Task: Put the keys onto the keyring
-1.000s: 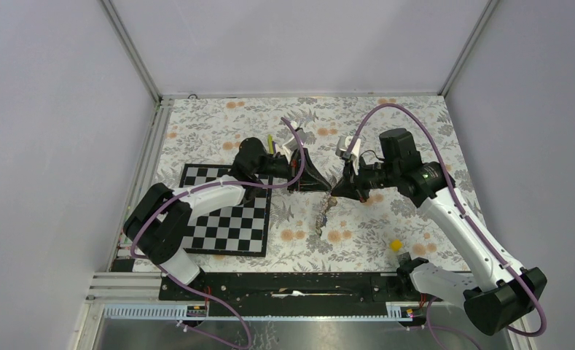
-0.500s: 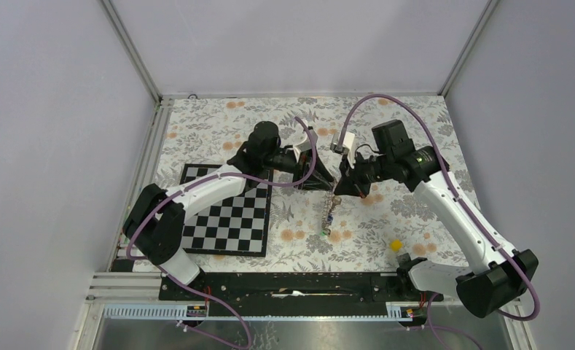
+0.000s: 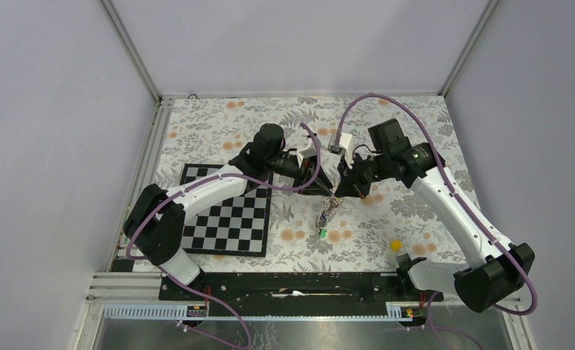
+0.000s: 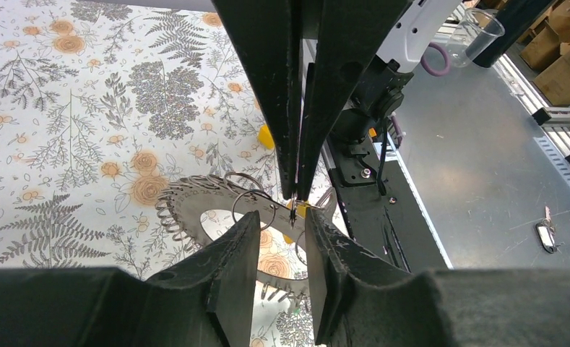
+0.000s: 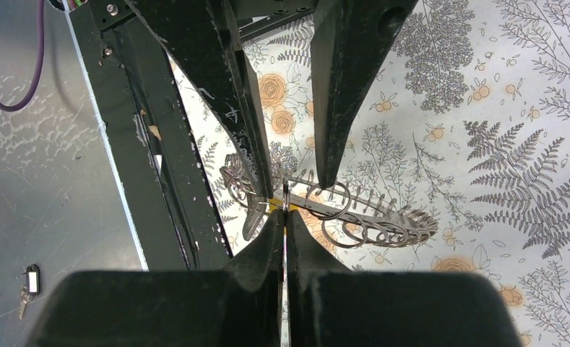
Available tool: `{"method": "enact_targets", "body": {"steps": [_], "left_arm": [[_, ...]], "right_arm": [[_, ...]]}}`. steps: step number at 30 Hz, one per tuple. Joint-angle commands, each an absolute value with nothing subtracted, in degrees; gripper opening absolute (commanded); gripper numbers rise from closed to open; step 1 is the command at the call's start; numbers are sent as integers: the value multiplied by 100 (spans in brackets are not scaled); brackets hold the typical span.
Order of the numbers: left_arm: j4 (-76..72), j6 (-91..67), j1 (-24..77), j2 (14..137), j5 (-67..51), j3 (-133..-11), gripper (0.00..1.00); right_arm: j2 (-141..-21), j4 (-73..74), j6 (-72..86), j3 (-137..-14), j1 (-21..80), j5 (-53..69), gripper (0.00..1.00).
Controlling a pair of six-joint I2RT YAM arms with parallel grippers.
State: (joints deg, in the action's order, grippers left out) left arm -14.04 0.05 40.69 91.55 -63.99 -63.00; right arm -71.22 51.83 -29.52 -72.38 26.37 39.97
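Note:
The keyring point(image 3: 328, 213), a grey jagged loop, hangs tilted above the cloth from my right gripper point(image 3: 338, 192). In the right wrist view that gripper point(image 5: 285, 215) is shut on a thin wire ring on the keyring point(image 5: 372, 217). Several small wire rings hang from the loop. My left gripper point(image 3: 326, 182) faces the right one. In the left wrist view it point(image 4: 282, 217) is open, its fingers point(image 4: 242, 238) on either side of the pinched spot on the keyring point(image 4: 188, 206). A green key point(image 3: 321, 233) dangles at the loop's low end. A bit of yellow point(image 4: 299, 210) shows at the pinched spot.
A checkerboard point(image 3: 226, 219) lies left of the grippers on the flowered cloth. A small yellow piece point(image 3: 396, 246) lies on the cloth near the right arm's base. A black rail point(image 3: 291, 284) runs along the near edge. Several keys lie on the grey surface point(image 4: 549, 231) beyond the rail.
Both grippers have moved a little toward the back and closer together. The keyring hangs much as it did before.

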Motion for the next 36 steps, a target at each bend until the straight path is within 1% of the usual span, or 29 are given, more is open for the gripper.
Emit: {"method": "enact_targets", "body": {"steps": [1, 9, 12, 20, 22, 24, 25, 27, 28, 29, 31, 33, 36], "left_arm": [[-1516, 135, 4113, 9023, -6351, -6561, 34], [-1836, -181, 4157, 9071, -6363, -6508, 32], [-1895, -229, 4157, 9078, -6383, -6488, 30], [-2030, -357, 4174, 9116, -6417, -6467, 18], [-2034, -369, 4183, 9136, -6436, -6476, 12], [-2038, -369, 4190, 9142, -6444, -6475, 2], [-2037, -377, 4188, 9150, -6445, -6468, 0], [-2043, -393, 4189, 9134, -6447, -6425, 0], [-2063, -414, 4184, 9118, -6454, -6391, 0], [-2161, -499, 4184, 9088, -6477, -6346, 0], [-2712, -992, 4134, 9023, -6513, -6164, 0], [-3824, -1907, 4049, 8983, -6540, -5853, 0], [-5515, -3270, 3929, 9018, -6507, -5468, 0]], "right_arm": [[-7121, 5135, -2936, -7442, 2716, 4095, 0], [-7131, 5075, -2909, -7367, 2733, 4122, 0], [-7122, 5053, -2898, -7324, 2733, 4121, 0], [-7119, 5003, -2867, -7273, 2741, 4140, 0], [-7124, 4987, -2853, -7277, 2747, 4147, 0], [-7121, 4948, -2835, -7273, 2742, 4156, 0], [-7097, 4922, -2824, -7270, 2742, 4157, 0], [-7053, 4837, -2785, -7238, 2742, 4126, 0], [-7018, 4789, -2755, -7235, 2742, 4097, 1], [-6980, 4737, -2731, -7227, 2745, 4062, 4], [-6867, 4591, -2676, -7184, 2735, 4031, 14], [-6721, 4368, -2603, -7077, 2730, 4005, 23], [-6509, 4009, -2489, -6889, 2690, 4013, 28]]}}
